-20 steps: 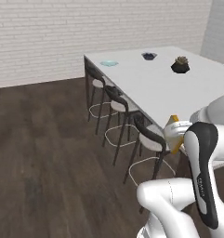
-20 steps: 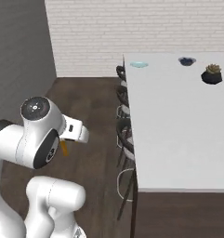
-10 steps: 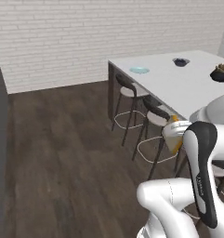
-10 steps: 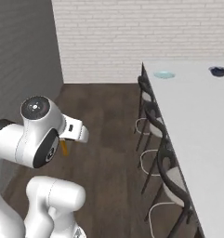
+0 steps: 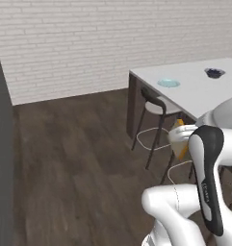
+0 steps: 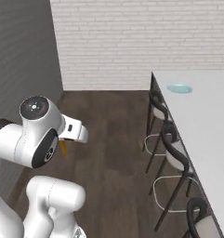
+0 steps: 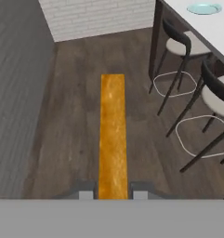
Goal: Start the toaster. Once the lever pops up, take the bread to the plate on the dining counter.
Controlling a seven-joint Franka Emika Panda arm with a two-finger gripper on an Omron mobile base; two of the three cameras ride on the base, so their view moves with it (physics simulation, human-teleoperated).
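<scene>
Gripper [image 7: 113, 194]: lower centre of the hand view, both dark tips pressed against the flat faces of the bread [image 7: 113, 135], which stands edge-on between them as a tall golden-brown strip running up the middle of the frame. Fingers narrow, closed on the slice.

Bread, other views: a small orange-tan wedge beside the white wrist at right centre of the left base view [image 5: 182, 144]; a short orange sliver under the hand at left centre of the right base view [image 6: 63, 148]. Carried above the dark wood floor [image 5: 79, 163], well apart from the dining counter.

Dining counter [image 5: 199, 93]: white top, upper right of the left base view; right side of the right base view [image 6: 201, 121].

Plate [image 5: 168, 82]: pale blue-green disc near the counter's far left corner; also upper right of the right base view [image 6: 180, 88] and top right of the hand view [image 7: 204, 8].

Bowl [image 5: 214, 72]: small, dark contents, far right on the counter.

Stools [image 6: 171, 148]: dark-framed, pale seats, lined along the counter's edge.

Change against the earlier frames: the whole scene has slid rightward in both base views, so the base has moved; more grey wall [image 6: 20, 60] now shows at left, less counter at right. The potted plant has left both views. Arm pose and hold on the bread unchanged.
</scene>
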